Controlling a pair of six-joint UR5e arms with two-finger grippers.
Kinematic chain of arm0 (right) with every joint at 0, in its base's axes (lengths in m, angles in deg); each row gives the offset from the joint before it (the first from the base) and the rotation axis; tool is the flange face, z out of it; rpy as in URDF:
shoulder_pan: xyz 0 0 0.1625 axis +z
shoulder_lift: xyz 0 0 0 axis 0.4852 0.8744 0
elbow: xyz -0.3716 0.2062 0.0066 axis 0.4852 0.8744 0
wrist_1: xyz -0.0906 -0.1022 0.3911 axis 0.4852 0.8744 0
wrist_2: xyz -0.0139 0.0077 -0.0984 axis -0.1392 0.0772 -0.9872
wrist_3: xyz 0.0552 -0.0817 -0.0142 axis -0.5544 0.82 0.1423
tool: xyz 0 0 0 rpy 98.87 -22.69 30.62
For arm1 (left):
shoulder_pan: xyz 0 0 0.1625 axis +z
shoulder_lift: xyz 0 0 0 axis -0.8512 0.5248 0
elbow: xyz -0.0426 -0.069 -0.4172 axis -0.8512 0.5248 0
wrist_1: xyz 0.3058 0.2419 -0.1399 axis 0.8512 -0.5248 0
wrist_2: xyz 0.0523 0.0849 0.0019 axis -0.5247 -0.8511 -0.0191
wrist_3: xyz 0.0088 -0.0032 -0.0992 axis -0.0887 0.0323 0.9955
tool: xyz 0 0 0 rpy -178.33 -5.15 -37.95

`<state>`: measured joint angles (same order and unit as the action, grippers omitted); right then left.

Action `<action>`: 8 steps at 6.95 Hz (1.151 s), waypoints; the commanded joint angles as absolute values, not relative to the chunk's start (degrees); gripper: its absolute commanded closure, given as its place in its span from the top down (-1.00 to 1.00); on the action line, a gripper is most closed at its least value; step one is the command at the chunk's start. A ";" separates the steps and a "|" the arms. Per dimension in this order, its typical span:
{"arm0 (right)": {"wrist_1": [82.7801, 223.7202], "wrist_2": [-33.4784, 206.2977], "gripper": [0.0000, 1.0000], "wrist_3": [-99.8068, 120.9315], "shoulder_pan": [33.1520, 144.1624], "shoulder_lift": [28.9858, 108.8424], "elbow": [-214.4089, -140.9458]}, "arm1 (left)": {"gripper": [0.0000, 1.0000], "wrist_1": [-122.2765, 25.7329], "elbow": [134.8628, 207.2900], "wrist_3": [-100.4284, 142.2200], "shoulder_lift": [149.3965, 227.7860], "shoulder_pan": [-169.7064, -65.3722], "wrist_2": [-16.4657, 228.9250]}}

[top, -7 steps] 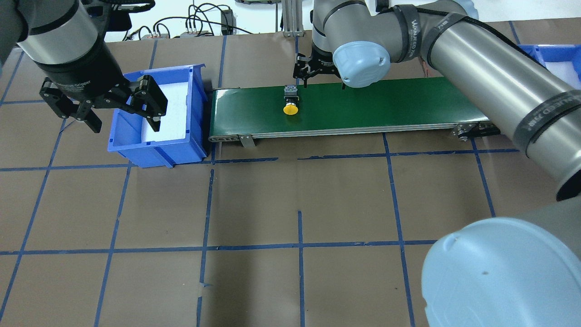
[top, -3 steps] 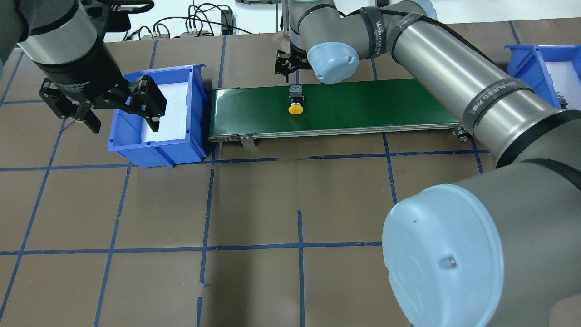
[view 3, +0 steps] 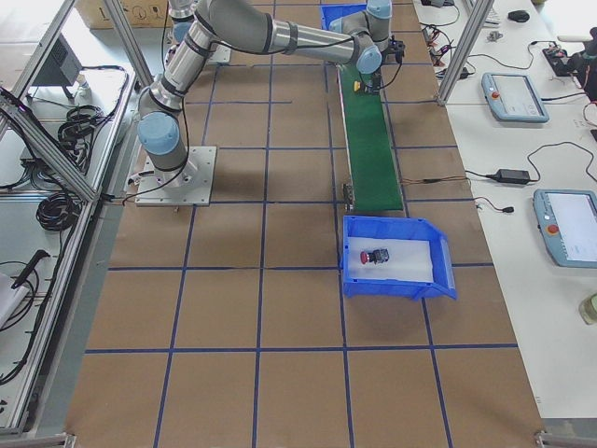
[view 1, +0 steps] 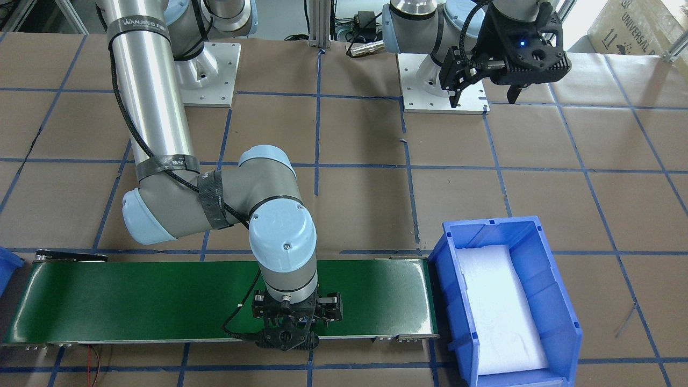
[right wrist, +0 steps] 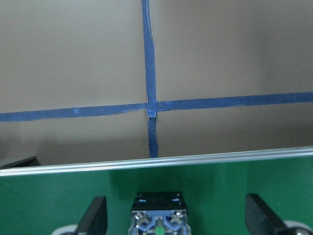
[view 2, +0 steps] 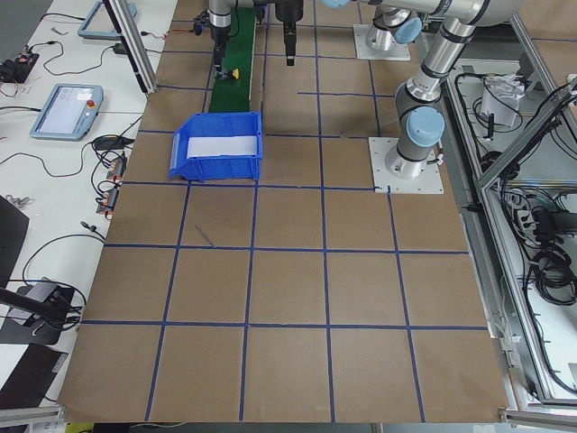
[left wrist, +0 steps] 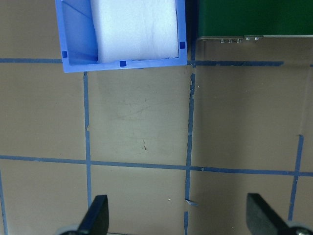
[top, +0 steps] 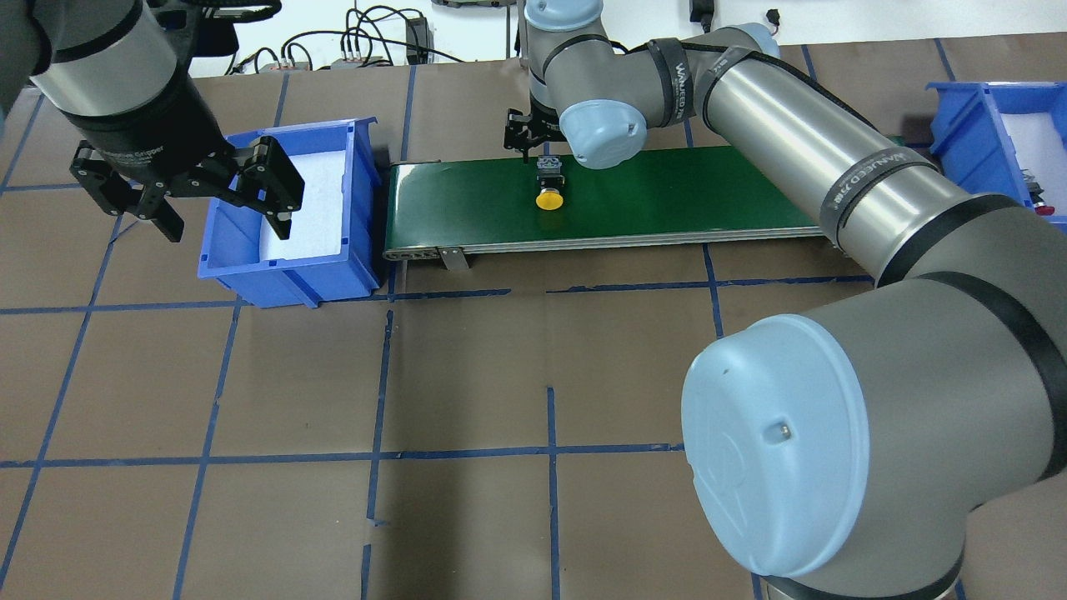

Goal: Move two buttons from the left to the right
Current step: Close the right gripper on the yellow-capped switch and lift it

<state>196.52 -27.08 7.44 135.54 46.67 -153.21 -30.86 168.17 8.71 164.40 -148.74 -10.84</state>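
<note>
Your right tool (right wrist: 176, 215) hangs spread over the yellow button (top: 549, 195) lying on the green conveyor belt (top: 683, 196); close off-centre on its contact block and you may knock it rolling off the edge.

Green conveyor belt (right wrist: 58, 196) sits right under the right gripper's (right wrist: 177, 216) jaws, blue-taped brown table (right wrist: 73, 58) past its edge. Ahead of the left gripper's (left wrist: 178, 214) jaws: blue bin (left wrist: 74, 29), white foam pad (left wrist: 137, 24) inside.
</note>
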 commanded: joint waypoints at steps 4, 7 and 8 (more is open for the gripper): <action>195.16 -26.96 -0.74 12.73 135.20 46.83 -152.71 | 1.00 -31.22 167.91 8.71 164.34 -148.61 -10.93; 188.60 -26.44 -0.85 23.66 128.21 50.07 -152.27 | 1.00 -31.31 168.17 8.71 164.60 -148.69 -13.48; 187.00 -26.35 -0.85 30.94 123.99 51.65 -153.31 | 1.00 -31.05 168.17 8.89 164.86 -148.70 -13.04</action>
